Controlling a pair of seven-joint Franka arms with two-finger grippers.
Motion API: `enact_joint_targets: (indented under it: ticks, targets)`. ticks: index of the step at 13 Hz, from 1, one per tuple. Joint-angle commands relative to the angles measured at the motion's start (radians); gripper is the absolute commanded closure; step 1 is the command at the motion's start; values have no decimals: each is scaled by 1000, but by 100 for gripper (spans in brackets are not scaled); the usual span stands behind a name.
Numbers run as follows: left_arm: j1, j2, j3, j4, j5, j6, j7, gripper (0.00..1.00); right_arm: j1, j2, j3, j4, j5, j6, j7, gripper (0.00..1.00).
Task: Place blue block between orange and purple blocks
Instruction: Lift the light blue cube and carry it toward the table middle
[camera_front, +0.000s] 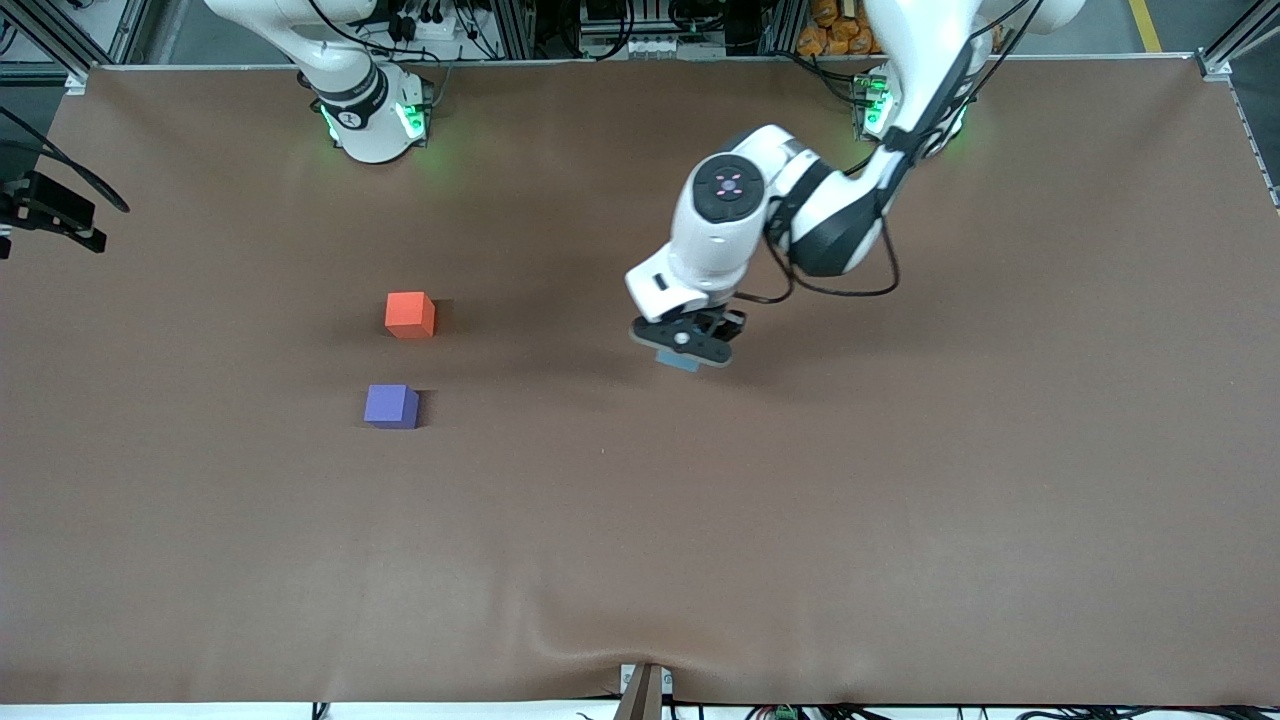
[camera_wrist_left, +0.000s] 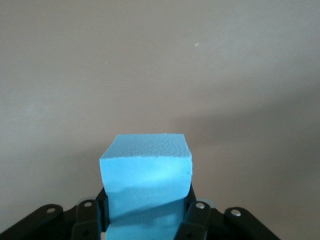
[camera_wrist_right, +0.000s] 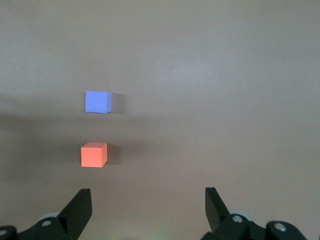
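Observation:
The blue block (camera_front: 681, 362) is clamped between the fingers of my left gripper (camera_front: 690, 345), over the middle of the table; in the left wrist view the blue block (camera_wrist_left: 146, 170) fills the space in the gripper (camera_wrist_left: 146, 202). The orange block (camera_front: 410, 314) and the purple block (camera_front: 391, 406) sit on the table toward the right arm's end, purple nearer the front camera, with a gap between them. My right gripper (camera_wrist_right: 147, 192) is open and empty and looks down on the orange block (camera_wrist_right: 93, 154) and the purple block (camera_wrist_right: 98, 101); it is partly out of the front view.
The brown table cover (camera_front: 800, 520) is bare around the blocks. The right arm's base (camera_front: 365, 110) and the left arm's base (camera_front: 890, 100) stand along the edge farthest from the front camera. A black gripper (camera_front: 50, 210) sits at the right arm's end.

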Motion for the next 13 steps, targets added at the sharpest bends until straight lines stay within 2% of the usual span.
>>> enact_joint_targets:
  ticks: [1,5,8,11,13]
  targets:
    - [-53,126,13,179,0,-25,-115,100,7,87,3,26,-15,-3,2,0]
    - [-133,200,24,269,0,-23,-320,100,-1,165,3,35,-17,-1,0,0]
    - [-168,206,24,276,0,-25,-418,100,-4,213,3,46,-1,10,2,0]
    - [-194,226,24,277,3,-25,-484,100,56,219,3,43,9,53,32,0]
    - [-202,229,27,274,11,-25,-507,100,93,225,5,35,52,74,168,0]
